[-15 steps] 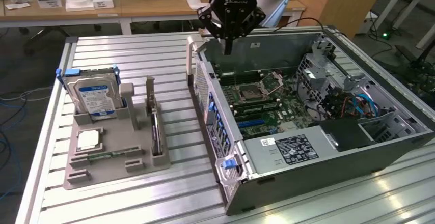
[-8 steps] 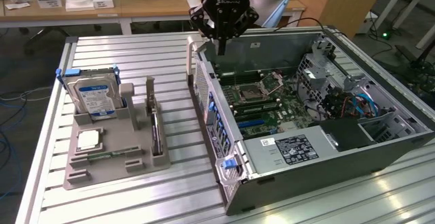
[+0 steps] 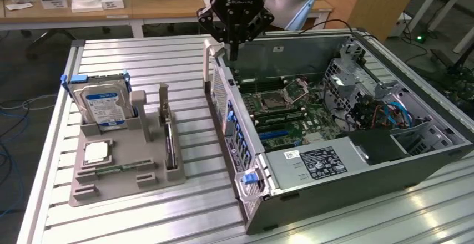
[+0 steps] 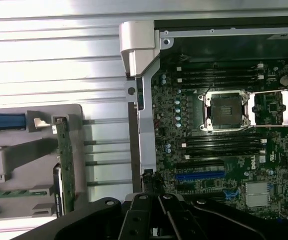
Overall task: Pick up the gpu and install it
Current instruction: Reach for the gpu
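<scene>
The gpu [image 3: 170, 142] is a thin dark card standing on edge in a slot of the grey holder [image 3: 111, 191], at the exterior view's left of the open computer case [image 3: 414, 155]. In the wrist view the gpu [image 4: 64, 165] shows edge-on with a green board edge. My gripper [image 3: 232, 55] hangs over the case's left wall at its back corner, well apart from the gpu. Its fingers [image 4: 148, 215] are shut together with nothing between them. Inside the case the motherboard [image 4: 223, 150] has a blue slot [image 4: 198, 176].
The holder also carries a silver hard drive [image 3: 104, 104] with a blue-white label, a small square silver chip [image 3: 95, 153] and a memory stick [image 3: 119, 169]. The case stands on a ribbed metal table [image 3: 148, 222]. A power supply [image 3: 318, 162] sits at the case's front.
</scene>
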`<state>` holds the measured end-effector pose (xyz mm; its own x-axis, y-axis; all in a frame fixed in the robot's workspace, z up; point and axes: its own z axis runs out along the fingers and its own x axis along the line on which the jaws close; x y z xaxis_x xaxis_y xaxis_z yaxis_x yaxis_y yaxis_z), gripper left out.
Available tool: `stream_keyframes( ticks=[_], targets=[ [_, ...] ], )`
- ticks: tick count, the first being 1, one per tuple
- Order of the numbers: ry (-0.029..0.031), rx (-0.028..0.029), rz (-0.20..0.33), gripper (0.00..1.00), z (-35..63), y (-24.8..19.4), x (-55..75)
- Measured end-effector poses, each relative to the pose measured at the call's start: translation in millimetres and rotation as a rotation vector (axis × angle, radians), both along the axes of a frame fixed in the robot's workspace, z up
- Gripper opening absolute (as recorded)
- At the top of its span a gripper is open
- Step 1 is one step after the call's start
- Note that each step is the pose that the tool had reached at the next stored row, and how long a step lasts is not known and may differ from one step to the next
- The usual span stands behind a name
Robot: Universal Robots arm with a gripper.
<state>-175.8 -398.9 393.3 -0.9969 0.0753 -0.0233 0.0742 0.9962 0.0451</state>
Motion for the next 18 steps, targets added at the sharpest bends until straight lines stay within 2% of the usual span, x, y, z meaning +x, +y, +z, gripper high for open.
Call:
stream_keyframes(
  ticks=[13, 18],
  targets=[
    [0.0, 0.0, 0.0, 0.11, 0.0, -0.3, -25.5],
    [0.0, 0.0, 0.0, 0.11, 0.0, -2.9, -35.0]
  ],
)
